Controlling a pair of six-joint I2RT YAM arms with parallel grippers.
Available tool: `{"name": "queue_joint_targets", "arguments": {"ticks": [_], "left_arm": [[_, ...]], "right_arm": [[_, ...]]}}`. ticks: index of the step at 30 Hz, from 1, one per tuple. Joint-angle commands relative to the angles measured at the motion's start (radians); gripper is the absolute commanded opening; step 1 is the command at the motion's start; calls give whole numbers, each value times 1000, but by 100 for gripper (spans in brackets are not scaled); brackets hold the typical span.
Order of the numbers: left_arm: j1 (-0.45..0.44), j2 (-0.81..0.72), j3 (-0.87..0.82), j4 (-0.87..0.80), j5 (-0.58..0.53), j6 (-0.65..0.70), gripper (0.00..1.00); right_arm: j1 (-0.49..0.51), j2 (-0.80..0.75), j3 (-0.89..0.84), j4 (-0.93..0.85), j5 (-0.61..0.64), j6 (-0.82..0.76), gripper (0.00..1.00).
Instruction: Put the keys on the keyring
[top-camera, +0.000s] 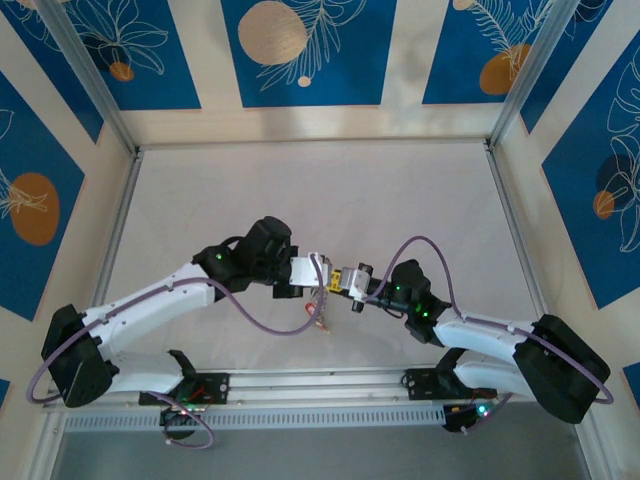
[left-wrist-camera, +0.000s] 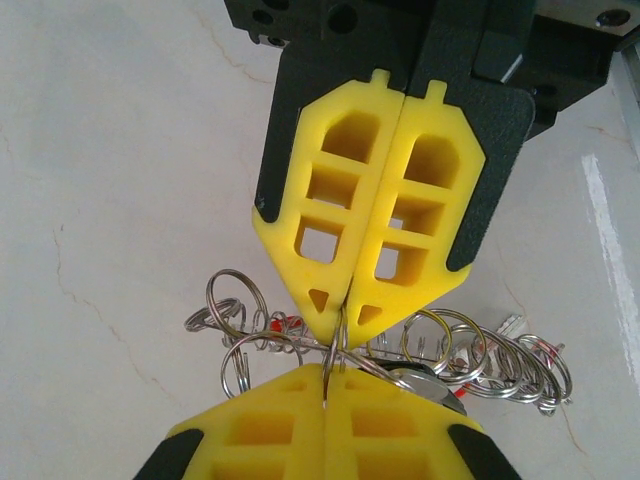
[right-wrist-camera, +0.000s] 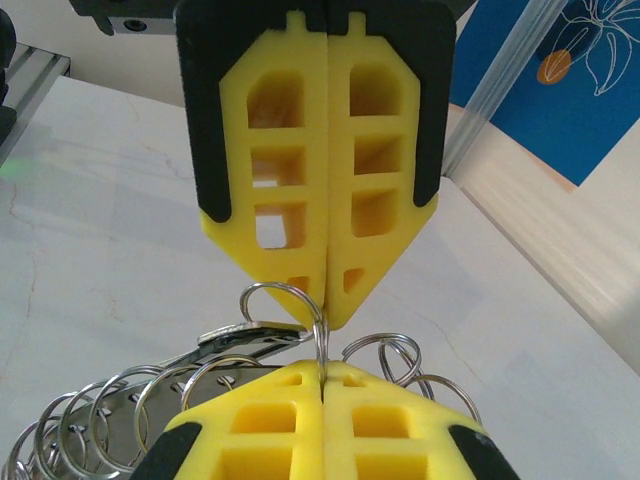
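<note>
Both arms meet at centre of the top view, tips nose to nose: left gripper (top-camera: 328, 279) coming in from the left, right gripper (top-camera: 346, 283) from the right. In the left wrist view the left gripper (left-wrist-camera: 325, 395) sits bottom centre w/ its yellow fingers pressed flat together. The right gripper (left-wrist-camera: 345, 318) points down from the top, also closed to a seam. The right wrist view mirrors this: right gripper (right-wrist-camera: 322, 380) bottom centre, left gripper (right-wrist-camera: 325, 318) above.

Both pairs pinch the same thin silver wire loop (right-wrist-camera: 319, 340), which runs vertically between the two tips. It looks to be one of the many small split loops fringing the grey metal doughnut-shaped keyring (left-wrist-camera: 425, 378).

The keyring seems to hang from that loop, held up off the white marble-look table (left-wrist-camera: 110, 200). Its bulk is lower right of centre in the left wrist view. In the right wrist view the keyring (right-wrist-camera: 250, 338) sits lower left.

The tiny keys with red plastic heads (left-wrist-camera: 272, 322) show as red specks among the loops, left of centre (too small to tell whether any is threaded yet).

Why held so: two opposed pinches on one loop prob. steady it and let the tips work the coil open so a key can slide on. Risk, as I judge it: the wire is v. thin and could slip out of the soft pads.
</note>
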Motion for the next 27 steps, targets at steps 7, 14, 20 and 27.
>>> {"name": "queue_joint_targets", "arguments": {"ticks": [7,14,20,27], "left_arm": [[1,5,38,11,10,-15,0],[1,26,58,16,-43,-55,0],[3,27,51,30,-60,-62,0],[4,17,43,30,-18,-44,0]], "right_arm": [[-1,-3,29,76,-8,-1,0],[-10,11,24,68,-6,39,9],[-21,14,23,67,7,57,12],[-30,30,25,65,-7,66,19]]}}
